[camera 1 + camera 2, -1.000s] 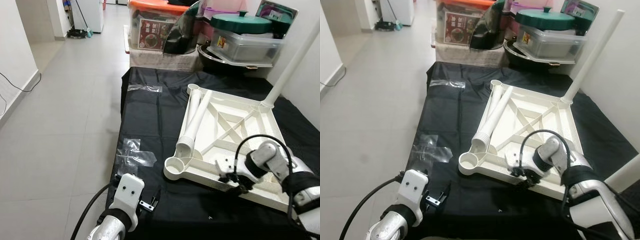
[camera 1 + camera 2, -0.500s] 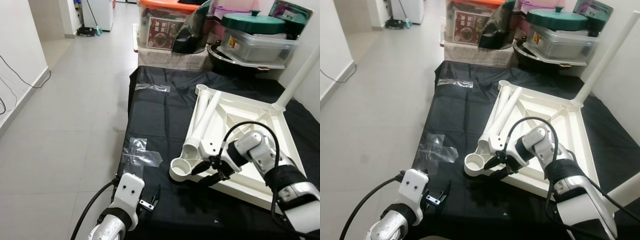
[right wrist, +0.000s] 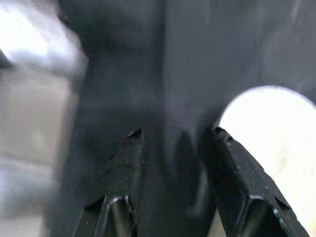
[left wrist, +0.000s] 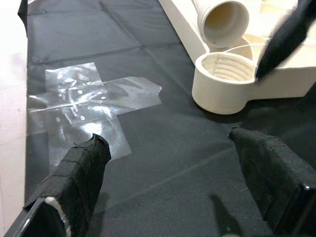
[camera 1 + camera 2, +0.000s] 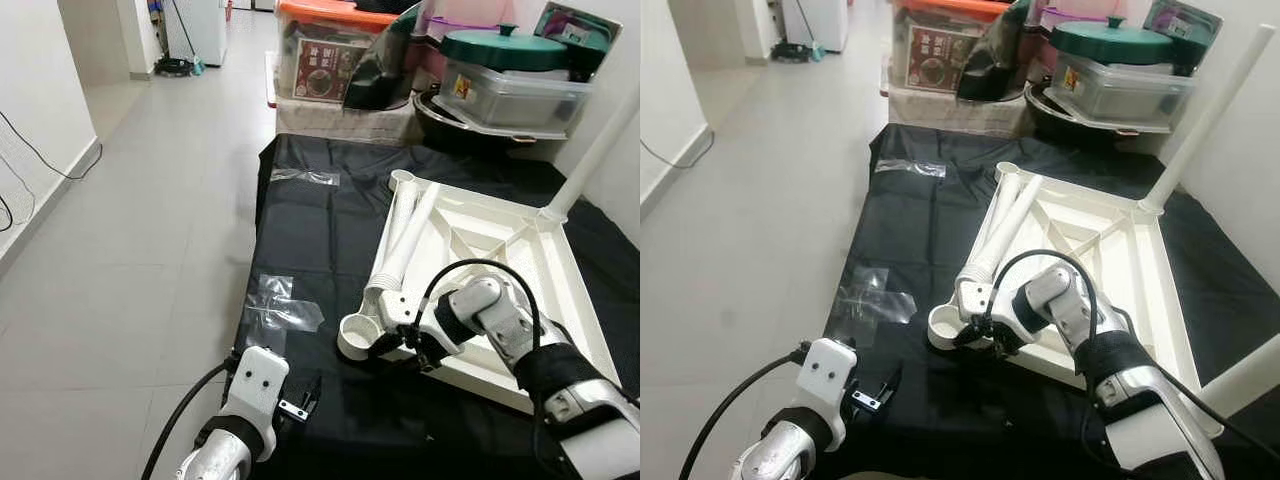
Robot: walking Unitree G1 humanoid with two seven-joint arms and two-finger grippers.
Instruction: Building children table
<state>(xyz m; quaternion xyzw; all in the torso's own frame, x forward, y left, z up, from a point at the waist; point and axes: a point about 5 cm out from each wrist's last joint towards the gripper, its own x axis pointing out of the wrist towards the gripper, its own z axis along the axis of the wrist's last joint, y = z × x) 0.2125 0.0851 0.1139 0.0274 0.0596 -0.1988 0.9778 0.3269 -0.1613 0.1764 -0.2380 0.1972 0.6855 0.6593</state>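
White plastic table top [image 5: 500, 270] lies upside down on the black sheet [image 5: 310, 240], loose leg [image 5: 405, 235] running away from its near corner socket [image 5: 358, 338], where the right gripper [image 5: 395, 345] hovers narrowly parted, nearer than the wide-open left gripper [image 4: 168, 187].

Home hallway, tiled floor [image 5: 130, 200], stacked storage boxes [image 5: 330, 55], pots [image 5: 505, 50]

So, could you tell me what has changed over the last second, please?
The right gripper has swept along the near edge of the upturned white tabletop, from the robot's right side over to the round leg socket at the near-left corner, fingers open, holding nothing. The loose leg tube still lies on the tabletop, and the left gripper stays low over the black cloth. The head camera shifted slightly.
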